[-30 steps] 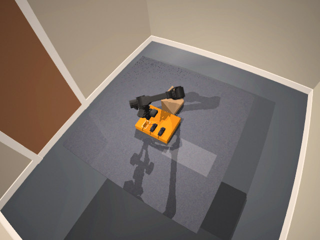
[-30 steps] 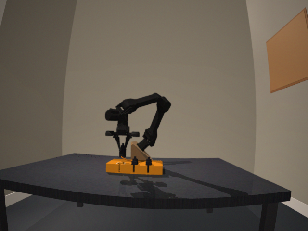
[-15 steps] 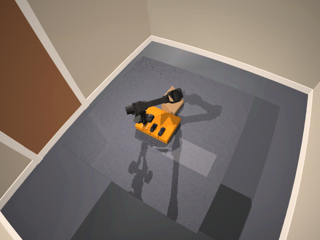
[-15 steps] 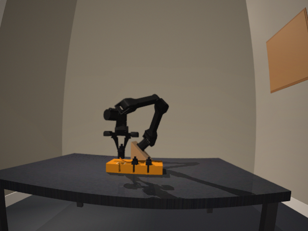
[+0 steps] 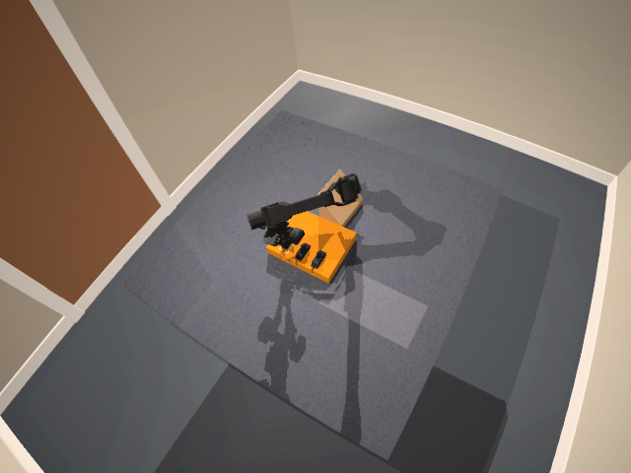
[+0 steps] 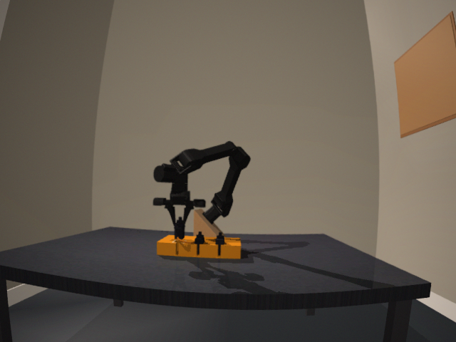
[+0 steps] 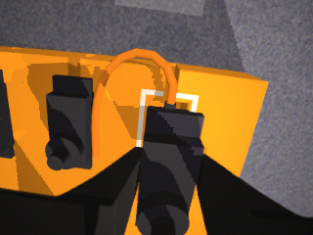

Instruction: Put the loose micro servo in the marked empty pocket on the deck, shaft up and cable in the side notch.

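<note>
A: What is the gripper (image 7: 163,183) doing?

B: It is closed on the servo (image 7: 168,157), one finger (image 7: 114,181) on each side of the dark body. The shaft end faces up toward the wrist camera.

A: And where is the servo against the pocket (image 7: 188,103)?

B: Right under the gripper, over the white outline. In the wrist view the servo covers most of that outline; only its far edge, part of the left edge and one far corner of the opening show past the body. Whether the ears rest on the deck (image 7: 235,117) I cannot tell.

A: The cable (image 7: 124,61)?

B: It leaves the far end of the servo, arches away over the deck and curves back down on the gripper's left in the wrist view, ending between the held servo and the next one. It is not clear whether it sits in a notch.

A: What lies next to it?

B: In the wrist view, a second servo (image 7: 70,124) stands seated in the deck to the gripper's left, and the edge of a third (image 7: 5,122) shows further left. From the exterior view the gripper (image 6: 179,232) points straight down at the left end of the deck (image 6: 199,248), with the two other servos (image 6: 199,238) in a row toward the right.

A: Beyond the deck?

B: The deck sits on the tabletop (image 6: 110,257), and a tan wedge (image 6: 203,222) stands behind it, at the arm's base.
</note>
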`<action>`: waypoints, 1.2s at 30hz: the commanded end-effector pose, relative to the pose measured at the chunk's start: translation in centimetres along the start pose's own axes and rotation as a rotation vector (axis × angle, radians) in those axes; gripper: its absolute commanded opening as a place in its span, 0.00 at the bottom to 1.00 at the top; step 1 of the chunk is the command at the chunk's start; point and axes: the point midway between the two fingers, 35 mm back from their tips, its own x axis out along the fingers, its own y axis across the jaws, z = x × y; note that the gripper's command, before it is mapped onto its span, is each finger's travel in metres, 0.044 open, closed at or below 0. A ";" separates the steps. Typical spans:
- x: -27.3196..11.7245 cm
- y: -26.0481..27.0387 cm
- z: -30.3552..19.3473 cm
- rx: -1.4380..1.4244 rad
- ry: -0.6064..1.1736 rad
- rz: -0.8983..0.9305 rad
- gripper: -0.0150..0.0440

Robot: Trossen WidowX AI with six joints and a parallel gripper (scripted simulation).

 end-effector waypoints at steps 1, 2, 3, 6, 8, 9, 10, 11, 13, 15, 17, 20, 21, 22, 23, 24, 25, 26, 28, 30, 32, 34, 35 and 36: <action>0.3 0.0 0.0 0.004 -0.007 0.002 0.25; 0.3 0.0 0.0 0.004 -0.007 0.002 0.25; 0.3 0.0 0.0 0.004 -0.007 0.002 0.25; 0.3 0.0 0.0 0.004 -0.007 0.002 0.25; 0.3 0.0 0.0 0.004 -0.007 0.002 0.25; 0.3 0.0 0.0 0.004 -0.007 0.002 0.25; 0.3 0.0 0.0 0.004 -0.007 0.002 0.25; 0.4 0.0 0.0 0.004 -0.007 0.002 0.25; 0.5 0.0 0.0 0.004 -0.007 0.002 0.25; 0.7 0.0 0.0 0.004 -0.007 0.002 0.25; 0.9 0.0 0.0 0.004 -0.007 0.002 0.25; 1.2 0.0 0.1 0.004 -0.007 0.003 0.25; 1.3 0.0 0.1 0.004 -0.007 0.003 0.25; 1.4 0.0 0.1 0.004 -0.007 0.003 0.25; 1.5 0.0 0.1 0.004 -0.007 0.003 0.25; 1.6 0.0 0.1 0.004 -0.007 0.003 0.25; 1.7 0.0 0.1 0.004 -0.007 0.003 0.25; 1.8 0.0 0.1 0.004 -0.007 0.003 0.25; 2.0 0.0 0.1 0.004 -0.007 0.003 0.25; 2.2 0.0 0.1 0.004 -0.007 0.003 0.25; 2.3 0.0 0.1 0.004 -0.007 0.003 0.25; 2.5 0.0 0.1 0.004 -0.007 0.003 0.25; 2.6 0.0 0.1 0.004 -0.007 0.003 0.25; 2.7 0.0 0.1 0.004 -0.007 0.003 0.25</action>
